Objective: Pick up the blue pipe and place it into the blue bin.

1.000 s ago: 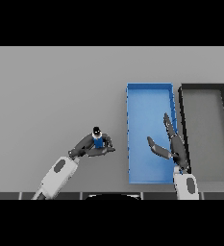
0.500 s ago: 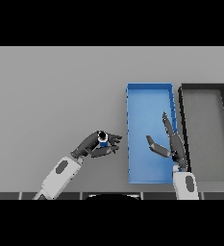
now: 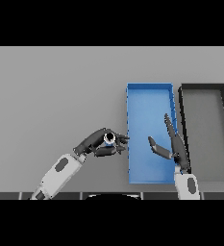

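**Pipe in my left hand, beside the blue bin**

My left hand (image 3: 98,143) sits just below the middle of the frame, its arm coming in from the lower left. The fingers and thumb are curled round the blue pipe (image 3: 109,139), which I see end-on as a small pale ring with a dark hollow (little of its blue shows from this angle). The pipe is held clear of the grey table (image 3: 51,91), just left of the blue bin (image 3: 149,98) and close to that bin's left wall, but not over it.

The blue bin is a long tray standing lengthwise in the right half of the frame. Directly to its right, side by side, stands a black bin (image 3: 202,87) of much the same shape.

My right hand (image 3: 168,144) shows at the lower right, over the blue bin's right side near its lower end. Its fingers are straight and spread, pointing toward the top of the frame, thumb out to the left, holding nothing.
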Robot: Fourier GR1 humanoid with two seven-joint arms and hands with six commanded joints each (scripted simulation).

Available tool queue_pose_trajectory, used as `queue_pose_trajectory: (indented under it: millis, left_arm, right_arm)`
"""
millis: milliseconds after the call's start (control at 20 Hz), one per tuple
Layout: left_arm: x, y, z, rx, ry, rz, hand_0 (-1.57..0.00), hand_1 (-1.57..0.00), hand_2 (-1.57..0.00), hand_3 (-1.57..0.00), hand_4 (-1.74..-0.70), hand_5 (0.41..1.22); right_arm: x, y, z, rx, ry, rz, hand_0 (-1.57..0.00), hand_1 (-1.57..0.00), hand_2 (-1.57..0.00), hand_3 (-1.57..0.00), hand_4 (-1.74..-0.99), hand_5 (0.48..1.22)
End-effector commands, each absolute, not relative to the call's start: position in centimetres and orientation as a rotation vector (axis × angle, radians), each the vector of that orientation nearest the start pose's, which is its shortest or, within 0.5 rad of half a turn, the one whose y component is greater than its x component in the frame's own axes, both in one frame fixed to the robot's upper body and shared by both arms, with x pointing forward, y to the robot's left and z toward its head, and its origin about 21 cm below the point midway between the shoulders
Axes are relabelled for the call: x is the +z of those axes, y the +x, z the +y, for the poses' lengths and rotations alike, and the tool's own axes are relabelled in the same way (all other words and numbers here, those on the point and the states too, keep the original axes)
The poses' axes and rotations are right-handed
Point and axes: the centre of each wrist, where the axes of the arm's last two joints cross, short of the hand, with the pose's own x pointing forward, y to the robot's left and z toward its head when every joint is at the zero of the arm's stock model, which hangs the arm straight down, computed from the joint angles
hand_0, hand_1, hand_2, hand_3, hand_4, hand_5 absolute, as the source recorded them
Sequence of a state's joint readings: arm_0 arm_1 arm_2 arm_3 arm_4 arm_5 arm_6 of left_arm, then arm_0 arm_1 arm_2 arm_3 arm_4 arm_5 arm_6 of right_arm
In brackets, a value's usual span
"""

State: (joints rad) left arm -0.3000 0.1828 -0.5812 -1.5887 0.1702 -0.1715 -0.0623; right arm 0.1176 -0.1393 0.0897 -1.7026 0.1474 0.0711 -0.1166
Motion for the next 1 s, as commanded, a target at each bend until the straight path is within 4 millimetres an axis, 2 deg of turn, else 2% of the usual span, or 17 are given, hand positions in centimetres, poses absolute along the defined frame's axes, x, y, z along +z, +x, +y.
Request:
queue_pose_trajectory:
  millis: [0, 100, 250, 350, 500, 600, 800, 950]
  left_arm:
    - [5.2, 26.2, 10.8, -0.773, -0.629, -1.678, -1.57, -1.57, -1.57, -1.44, -1.73, 1.219]
    - [5.8, 26.3, 10.4, -0.770, -0.640, -1.678, -1.57, -1.57, -1.57, -1.44, -1.73, 1.219]
    - [4.9, 26.0, 10.7, -0.776, -0.634, -1.660, -1.57, -1.57, -1.57, -1.44, -1.73, 1.219]
    - [5.3, 26.3, 11.0, -0.779, -0.627, -1.670, -1.57, -1.57, -1.57, -1.44, -1.73, 1.220]
    - [5.2, 26.0, 11.1, -0.785, -0.628, -1.672, -1.57, -1.57, -1.57, -1.44, -1.73, 1.220]
    - [5.2, 26.1, 11.2, -0.781, -0.633, -1.666, -1.57, -1.57, -1.57, -1.44, -1.73, 1.221]
    - [4.9, 26.3, 11.0, -0.799, -0.625, -1.661, -1.57, -1.57, -1.57, -1.44, -1.73, 1.221]
    - [5.0, 26.5, 11.3, -0.791, -0.616, -1.657, -1.57, -1.57, -1.57, -1.44, -1.73, 1.221]
  right_arm:
    - [0.9, 21.7, -24.7, 0.324, -0.103, -1.685, 0.00, 0.00, 0.00, 0.00, -1.186, 0.629]
    - [0.8, 21.2, -24.6, 0.307, -0.111, -1.687, 0.00, 0.00, 0.00, 0.00, -1.177, 0.629]
    - [0.7, 20.4, -24.5, 0.271, -0.135, -1.682, 0.00, 0.00, 0.00, 0.00, -1.186, 0.629]
    - [0.9, 20.1, -24.2, 0.257, -0.137, -1.700, 0.00, 0.00, 0.00, 0.00, -1.209, 0.623]
    - [1.3, 19.8, -24.1, 0.247, -0.107, -1.716, 0.00, 0.00, 0.00, 0.00, -1.191, 0.619]
    - [2.6, 19.7, -24.4, 0.243, 0.012, -1.768, 0.00, 0.00, 0.00, 0.00, -1.197, 0.604]
    - [7.5, 20.7, -25.4, 0.394, 0.214, -1.783, 0.00, 0.00, 0.00, 0.00, -1.232, 0.550]
    - [10.6, 21.2, -24.0, 0.568, 0.289, -1.780, 0.00, 0.00, 0.00, 0.00, -1.274, 0.518]
